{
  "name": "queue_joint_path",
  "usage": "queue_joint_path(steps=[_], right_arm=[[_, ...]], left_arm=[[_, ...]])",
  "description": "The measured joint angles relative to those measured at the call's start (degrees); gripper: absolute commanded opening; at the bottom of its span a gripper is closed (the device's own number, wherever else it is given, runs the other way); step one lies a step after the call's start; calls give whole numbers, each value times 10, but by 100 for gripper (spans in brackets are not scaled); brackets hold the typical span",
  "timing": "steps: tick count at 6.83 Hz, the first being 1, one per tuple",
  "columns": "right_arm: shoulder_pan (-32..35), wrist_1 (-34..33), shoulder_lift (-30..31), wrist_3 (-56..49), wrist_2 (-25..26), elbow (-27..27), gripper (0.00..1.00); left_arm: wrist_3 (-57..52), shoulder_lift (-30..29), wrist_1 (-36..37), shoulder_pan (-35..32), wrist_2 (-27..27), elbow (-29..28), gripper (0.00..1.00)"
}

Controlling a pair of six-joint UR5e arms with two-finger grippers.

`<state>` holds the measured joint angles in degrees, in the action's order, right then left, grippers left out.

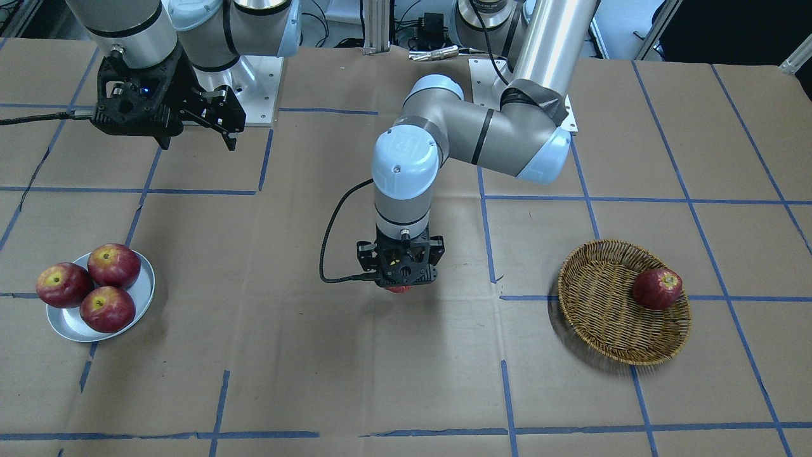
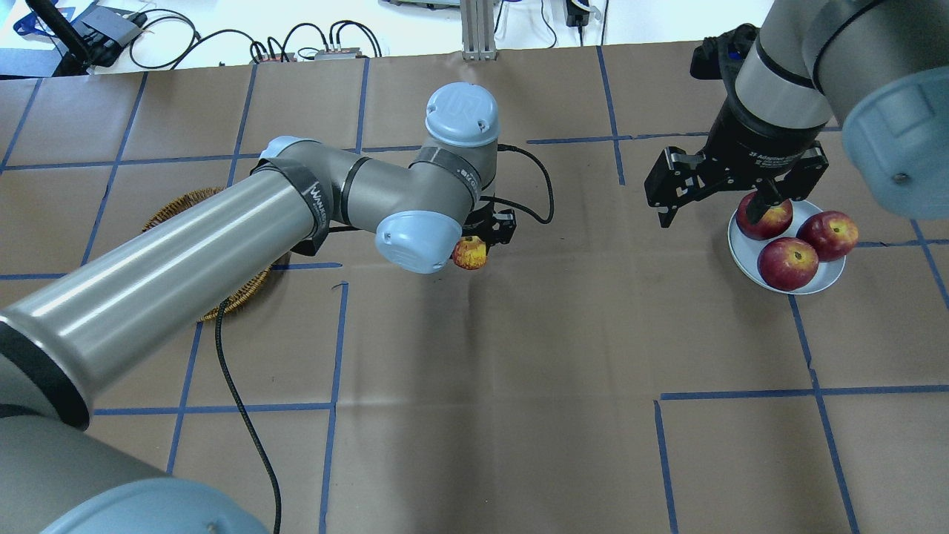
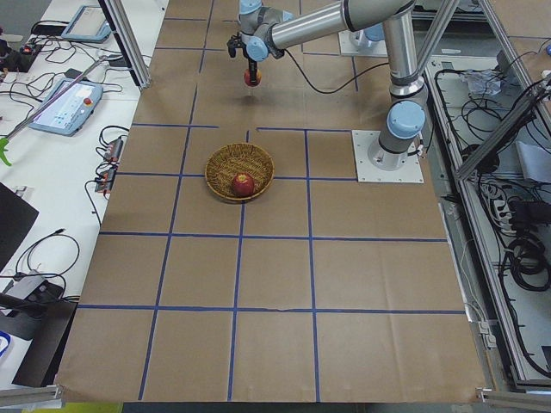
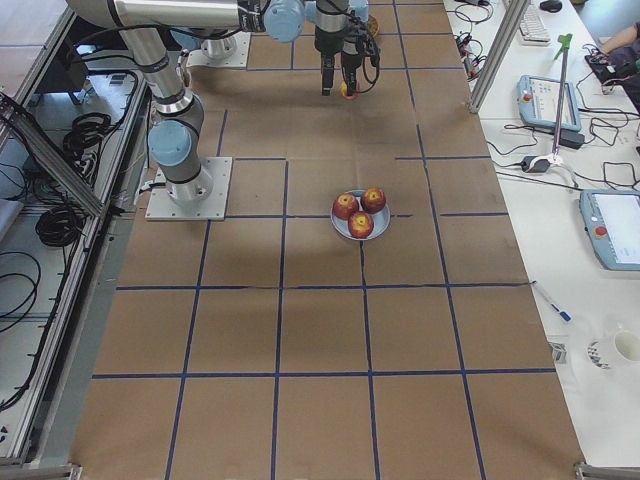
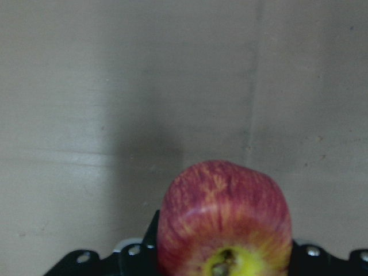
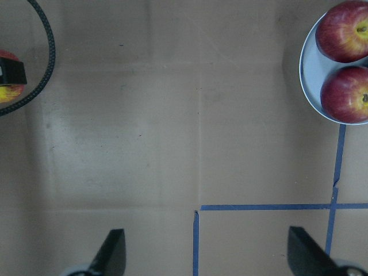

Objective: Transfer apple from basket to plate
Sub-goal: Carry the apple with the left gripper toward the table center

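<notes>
My left gripper (image 1: 401,282) is shut on the apple (image 2: 470,253), pale red streaked with yellow, and holds it over the middle of the table between basket and plate. The apple shows in the lower middle of the left wrist view (image 5: 224,221), with its yellow stem pit toward the camera. The wicker basket (image 1: 602,317) lies on my left side, half hidden under my left arm in the overhead view (image 2: 176,206). The silver plate (image 1: 144,297) lies on my right side. My right gripper (image 2: 708,216) is open and empty, hovering beside the plate (image 6: 307,77).
One darker red apple (image 1: 658,289) lies in the basket. Three red apples (image 1: 113,265) sit on the plate and take up most of it. A black cable (image 1: 330,247) hangs from the left wrist. Brown paper with blue tape lines covers the table.
</notes>
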<state>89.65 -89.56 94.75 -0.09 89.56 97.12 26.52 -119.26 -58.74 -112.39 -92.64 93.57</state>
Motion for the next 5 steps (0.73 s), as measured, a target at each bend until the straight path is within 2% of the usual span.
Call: queue_joint_path(steps=[2,4,5], right_arm=[[0,0,0,0,0,0,100],[0,0,0,0,0,0,100],[0,0,0,0,0,0,100]], left_arm=[[15,-17,4,-7,5,-2,61],[20,-27,5,-16,5,-3,98],[21,-29,5,-19,5,-3,98]])
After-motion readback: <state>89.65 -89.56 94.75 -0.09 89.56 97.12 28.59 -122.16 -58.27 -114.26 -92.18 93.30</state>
